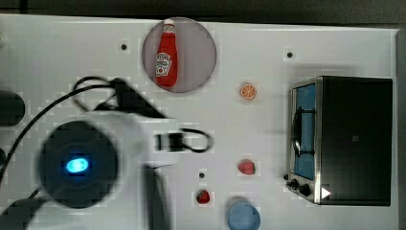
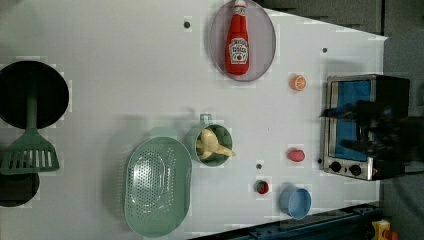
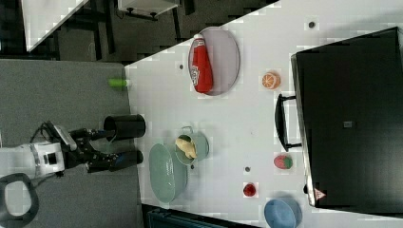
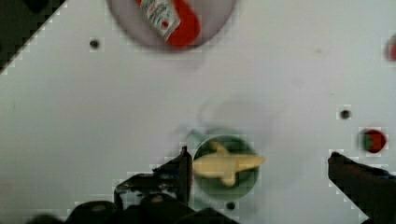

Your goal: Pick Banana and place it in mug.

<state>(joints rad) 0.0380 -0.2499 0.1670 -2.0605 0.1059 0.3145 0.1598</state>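
Note:
The pale yellow banana (image 2: pixel 210 145) lies inside the teal-green mug (image 2: pixel 194 137), its tip poking over the rim. The right view shows the same banana (image 3: pixel 186 146) in the mug (image 3: pixel 202 145), next to the colander. In the wrist view my gripper (image 4: pixel 259 156) is open and empty. Its dark fingers (image 4: pixel 180 172) stand well apart on either side of the mug (image 4: pixel 247 179), well above the banana (image 4: pixel 224 164). In the right view the gripper (image 3: pixel 102 145) hangs at the right view's left. My arm (image 1: pixel 95 153) covers the mug in the top view.
A green colander (image 2: pixel 157 185) touches the mug. A ketchup bottle (image 1: pixel 166 55) lies on a grey plate. An orange slice (image 1: pixel 248 91), two strawberries (image 1: pixel 246 167) (image 1: pixel 203 196), a blue cup (image 1: pixel 243 216) and a toaster oven (image 1: pixel 352 139) are near. A black pan (image 2: pixel 50 95) holds a spatula.

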